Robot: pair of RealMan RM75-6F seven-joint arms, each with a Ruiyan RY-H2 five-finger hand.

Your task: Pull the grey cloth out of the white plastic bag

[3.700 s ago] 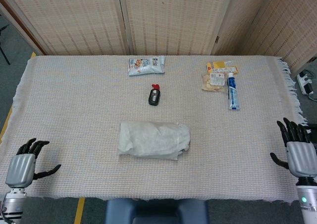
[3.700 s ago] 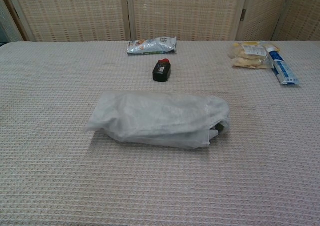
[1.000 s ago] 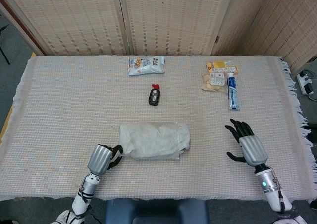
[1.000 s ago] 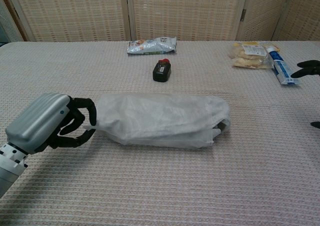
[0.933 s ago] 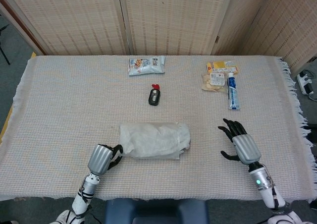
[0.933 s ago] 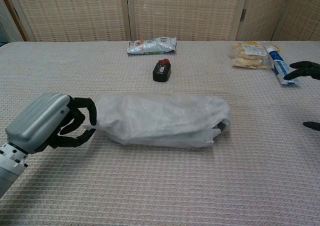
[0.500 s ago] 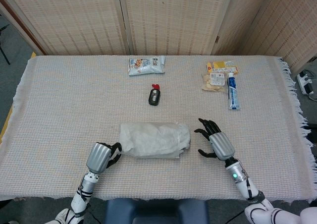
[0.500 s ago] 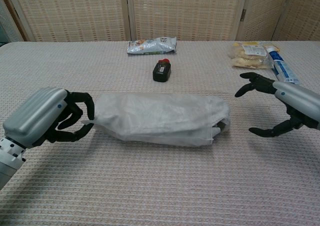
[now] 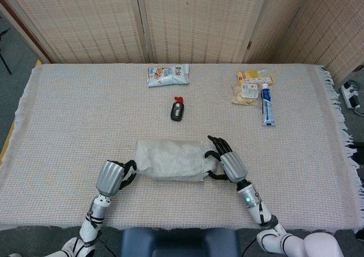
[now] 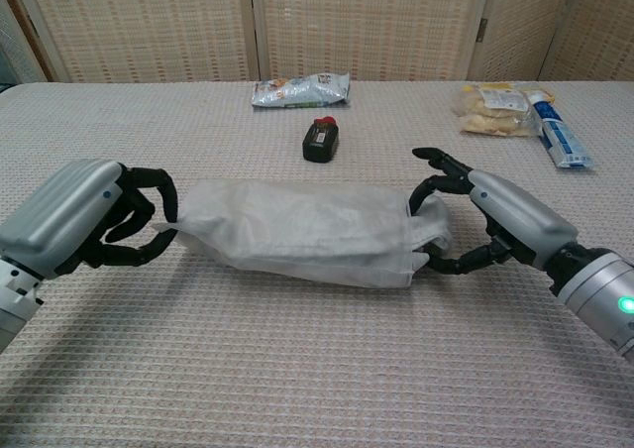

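Bag (image 9: pixel 172 160) and both hands are seen mid-table, the white plastic bag laid with its long axis running left to right across the woven cloth cover (image 9: pixel 68 120). Its closed end is pinched between the curled fingers of the left hand (image 10: pixel 84 220), while its mouth is turned toward the right hand (image 10: pixel 485 220), which is partly closed, fingers above the opening and thumb below it, the grip just being taken. Cloth (image 10: pixel 427 261) is glimpsed only as a dark sliver at the lower edge of the mouth in the chest view; most of it is hidden inside the bag. The right hand is judged the nearer one to the cloth, and the pull is expected to be made rightward along the bag's length, against the left hand's hold. The right fingertips are touching plastic. Farther back, well apart from the bag, a small black bottle (image 9: pixel 177 108), a snack packet (image 9: pixel 168 74) and a toothpaste tube (image 9: pixel 267 104) are left lying.
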